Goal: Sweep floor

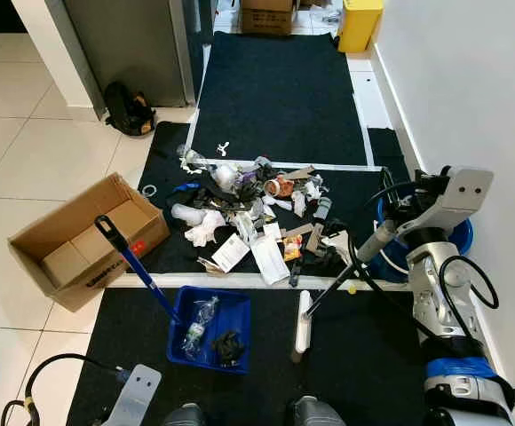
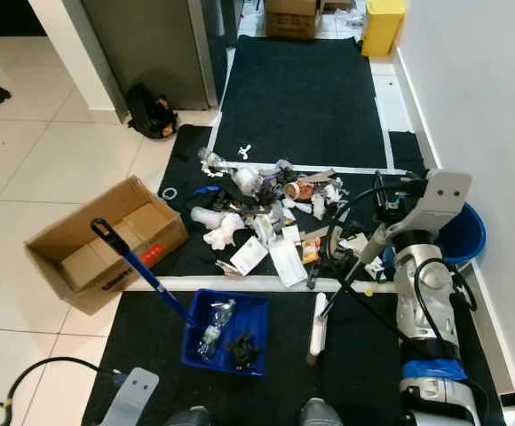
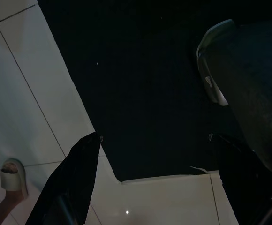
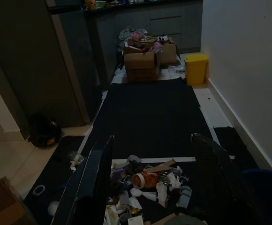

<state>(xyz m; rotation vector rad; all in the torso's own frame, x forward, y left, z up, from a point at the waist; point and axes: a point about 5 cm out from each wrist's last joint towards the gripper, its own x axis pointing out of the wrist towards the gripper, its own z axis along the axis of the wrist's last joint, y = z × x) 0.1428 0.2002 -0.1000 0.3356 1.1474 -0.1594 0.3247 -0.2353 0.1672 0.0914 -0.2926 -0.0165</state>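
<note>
R claw (image 4: 152, 183): in your right wrist view both black fingers (image 4: 91, 187) stand wide apart, the broom handle's end just visible between them at the bottom edge, aimed down the hall over the litter pile (image 1: 253, 209). Head views hide the tips behind the silver right arm (image 1: 439, 213), but show the broom handle (image 1: 342, 275) running from that arm down to the white broom head (image 1: 303, 324) on the near black mat; you can't tell from them what grips the handle.

L claw (image 3: 154, 183): fingers wide, empty, hanging low over mat edge and white tile; a sandalled foot (image 3: 9, 180) of a person at frame corner, seen in left wrist view alone.

Around: blue dustpan (image 1: 209, 328) w/ long blue handle (image 1: 133, 266), holding a plastic bottle and dark scrap, just left of broom head. Open cardboard box (image 1: 84, 240) on tile, left. Blue bucket (image 2: 462, 235) by right wall. Black bag (image 1: 129, 108) near grey cabinet. Yellow bin (image 4: 195, 69) and more cartons far end.
</note>
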